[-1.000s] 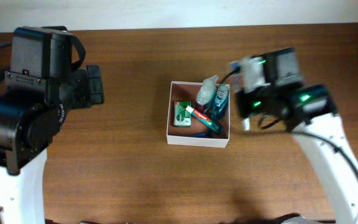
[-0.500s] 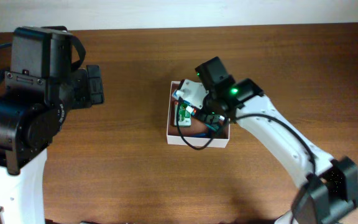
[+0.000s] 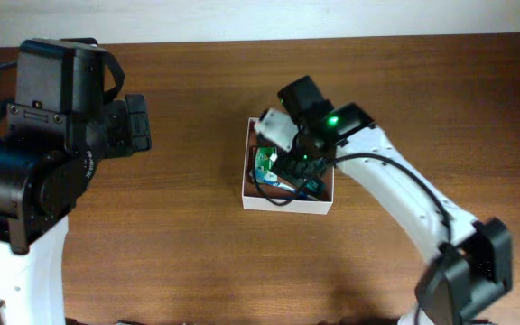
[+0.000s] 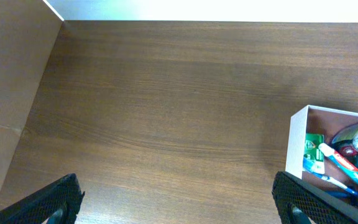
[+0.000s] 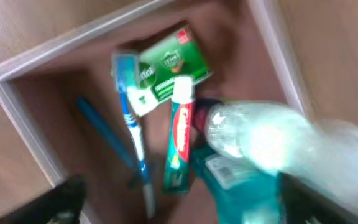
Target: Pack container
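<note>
The container (image 3: 287, 204), a square shallow box with white walls, sits mid-table. Inside lie a green-and-white carton (image 5: 166, 71), a red-and-green toothpaste tube (image 5: 179, 137), a blue toothbrush (image 5: 132, 124), a clear bottle and a teal bottle. My right gripper (image 3: 298, 161) hovers over the box interior, open (image 5: 191, 202), its fingers standing wide on either side of the tube and teal bottle and holding nothing. My left gripper (image 4: 179, 202) is open above bare wood, left of the container (image 4: 297, 146).
The brown wooden table (image 3: 188, 235) runs on around the box. A pale wall edge (image 4: 166, 9) borders its far side. My left arm's bulky body (image 3: 52, 153) fills the left of the overhead view.
My right arm swung left from beside the container to above its inside. The left arm has stayed put.
</note>
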Controlling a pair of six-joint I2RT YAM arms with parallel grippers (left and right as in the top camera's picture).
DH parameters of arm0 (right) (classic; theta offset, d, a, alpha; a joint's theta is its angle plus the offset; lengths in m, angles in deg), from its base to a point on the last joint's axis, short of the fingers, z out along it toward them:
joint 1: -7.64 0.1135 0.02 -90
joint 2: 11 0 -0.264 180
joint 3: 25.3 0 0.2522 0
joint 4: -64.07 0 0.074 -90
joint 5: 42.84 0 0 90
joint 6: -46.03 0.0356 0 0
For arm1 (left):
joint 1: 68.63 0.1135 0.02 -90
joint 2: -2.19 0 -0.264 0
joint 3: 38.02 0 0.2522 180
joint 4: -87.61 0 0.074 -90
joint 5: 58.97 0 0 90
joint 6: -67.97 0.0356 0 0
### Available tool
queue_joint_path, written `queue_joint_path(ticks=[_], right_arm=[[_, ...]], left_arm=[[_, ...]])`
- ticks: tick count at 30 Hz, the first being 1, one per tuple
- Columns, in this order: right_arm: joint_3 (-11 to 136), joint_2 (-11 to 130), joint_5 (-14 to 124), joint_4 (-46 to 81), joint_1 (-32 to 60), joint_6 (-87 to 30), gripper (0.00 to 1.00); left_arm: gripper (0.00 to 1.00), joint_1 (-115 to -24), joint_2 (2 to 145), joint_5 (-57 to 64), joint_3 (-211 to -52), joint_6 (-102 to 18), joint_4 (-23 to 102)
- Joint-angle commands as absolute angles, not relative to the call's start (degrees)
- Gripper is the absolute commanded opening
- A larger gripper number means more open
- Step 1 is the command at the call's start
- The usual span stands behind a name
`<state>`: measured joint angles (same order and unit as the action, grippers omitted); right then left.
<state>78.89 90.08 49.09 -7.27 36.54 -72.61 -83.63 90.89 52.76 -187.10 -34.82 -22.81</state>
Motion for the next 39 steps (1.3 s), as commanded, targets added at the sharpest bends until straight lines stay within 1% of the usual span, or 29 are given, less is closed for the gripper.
queue_joint_path(ticks=[1,5,8,9,10,13,16,19,23,27,30,32,34,39], right_arm=[[88.73,81.99,48.61,-11.49,36.54,-62.40,0.99],[97.27,77.58,48.96,-17.98,36.54,-52.39,0.99],[100.27,74.28,51.89,-19.05,36.54,-44.87,0.99],[100.53,73.07,53.79,-19.21,36.54,-42.49,0.99],[100.53,70.82,58.80,-19.62,36.54,-38.23,0.99],[100.53,68.33,68.61,-20.25,36.54,-31.61,0.99],[100.66,66.71,66.84,-22.99,36.02,-34.12,0.99],[100.79,63.83,66.82,-24.74,33.13,-41.18,0.99],[100.77,57.93,62.86,-26.88,26.36,-49.83,0.99],[100.35,52.59,58.34,-30.51,19.49,-53.27,0.99],[97.18,47.74,55.25,-28.52,16.09,-55.93,0.99],[92.33,43.61,55.30,-24.65,14.56,-58.49,0.99],[85.56,39.17,55.39,-19.82,13.51,-58.51,0.99],[60.92,25.88,59.14,-6.75,11.80,-58.49,0.99]], left_arm=[[0.99,-83.35,90.67,53.79,-187.59,-33.90,-22.84],[0.99,-83.35,90.67,53.79,-187.59,-33.90,-22.84],[0.99,-83.35,90.67,53.79,-187.59,-33.90,-22.84],[0.99,-83.37,90.67,53.79,-187.59,-33.88,-22.84],[0.99,-83.35,90.67,53.79,-187.59,-33.90,-22.84],[1.00,-83.35,90.67,53.79,-187.59,-33.90,-22.84],[0.99,-83.35,90.65,53.79,-187.59,-33.90,-22.84],[0.99,-83.35,90.67,53.79,-187.59,-33.90,-22.84],[0.99,-83.35,90.67,53.79,-187.59,-33.90,-22.84],[0.99,-83.35,90.67,53.79,-187.59,-33.90,-22.84],[0.99,-83.37,90.67,53.79,-187.59,-33.90,-22.84],[0.99,-83.37,90.67,53.79,-187.59,-33.90,-22.84],[0.99,-83.35,90.67,53.79,-187.59,-33.90,-22.84],[0.99,-83.35,90.67,53.79,-187.59,-33.90,-22.84]])
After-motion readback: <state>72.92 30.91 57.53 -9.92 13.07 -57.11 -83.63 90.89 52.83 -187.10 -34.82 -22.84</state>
